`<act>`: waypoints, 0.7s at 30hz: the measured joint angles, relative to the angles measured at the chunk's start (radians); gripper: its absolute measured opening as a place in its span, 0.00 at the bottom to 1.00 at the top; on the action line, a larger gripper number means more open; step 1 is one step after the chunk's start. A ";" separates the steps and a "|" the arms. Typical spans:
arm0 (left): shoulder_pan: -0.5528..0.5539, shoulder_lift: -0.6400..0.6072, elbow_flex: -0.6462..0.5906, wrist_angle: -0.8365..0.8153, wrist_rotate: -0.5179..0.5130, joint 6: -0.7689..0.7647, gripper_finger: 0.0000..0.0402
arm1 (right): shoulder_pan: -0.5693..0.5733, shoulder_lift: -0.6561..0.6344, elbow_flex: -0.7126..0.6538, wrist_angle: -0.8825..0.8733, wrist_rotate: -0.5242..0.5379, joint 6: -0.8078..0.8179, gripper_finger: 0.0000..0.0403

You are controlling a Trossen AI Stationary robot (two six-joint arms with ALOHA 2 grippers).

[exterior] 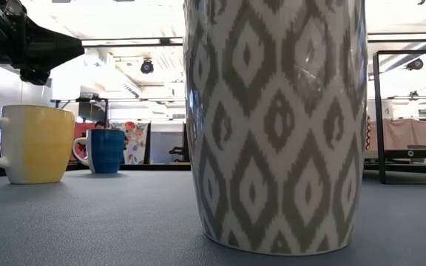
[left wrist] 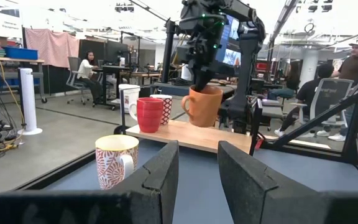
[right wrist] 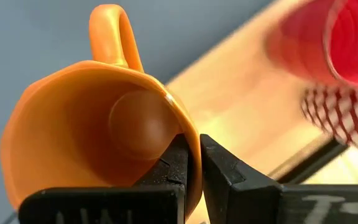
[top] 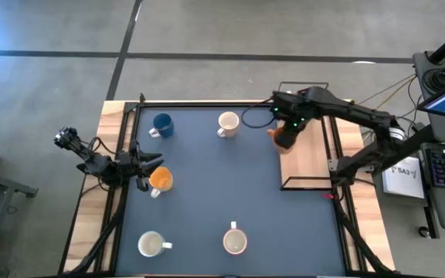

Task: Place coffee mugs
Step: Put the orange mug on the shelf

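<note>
Right gripper (right wrist: 191,163) jaws pinching orange mug (top: 283,137) by its rim, held tilted over wooden board (top: 307,158) at bench far right, red mug (left wrist: 149,114) on board, left gripper (top: 147,164) jaws spread, beside yellow mug (top: 161,180) at bench left

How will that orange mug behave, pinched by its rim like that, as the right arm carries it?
The orange mug looks rigid and glazed, so probably slippery. The right end effector is shut on one thin spot of rim, so it may swing or tilt. It hangs slightly tilted above the wooden board; a drop could chip it.
</note>
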 joint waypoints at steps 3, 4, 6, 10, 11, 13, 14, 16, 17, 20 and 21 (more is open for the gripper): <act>0.000 0.000 0.000 0.000 0.000 0.000 0.24 | -0.031 -0.065 -0.087 0.017 -0.004 0.011 0.03; 0.000 0.000 0.000 0.000 0.000 0.000 0.24 | -0.039 -0.086 -0.115 0.022 -0.004 0.012 0.03; 0.000 0.000 0.000 0.000 0.000 0.000 0.24 | -0.052 -0.127 -0.173 0.027 -0.003 0.015 0.03; 0.000 0.000 0.000 0.000 0.000 0.000 0.24 | -0.075 -0.200 -0.265 0.036 -0.003 0.007 0.03; 0.000 0.000 0.000 0.000 0.000 0.000 0.24 | -0.082 -0.217 -0.284 0.044 -0.002 0.007 0.03; 0.000 0.000 0.000 0.000 0.000 0.000 0.24 | -0.097 -0.250 -0.319 0.065 -0.003 0.007 0.03; 0.000 0.000 0.000 0.000 0.000 0.000 0.24 | -0.105 -0.266 -0.335 0.075 -0.003 0.007 0.03; 0.000 0.000 0.000 0.000 0.000 0.000 0.24 | -0.124 -0.290 -0.368 0.093 -0.001 0.010 0.03; 0.000 0.000 0.000 0.000 0.000 0.000 0.24 | -0.134 -0.300 -0.384 0.102 -0.001 0.010 0.03; 0.000 0.000 0.000 0.000 0.000 0.000 0.24 | -0.170 -0.314 -0.425 0.122 -0.002 0.015 0.03; 0.000 0.000 0.000 0.000 0.000 0.000 0.24 | -0.183 -0.315 -0.436 0.126 -0.002 0.014 0.03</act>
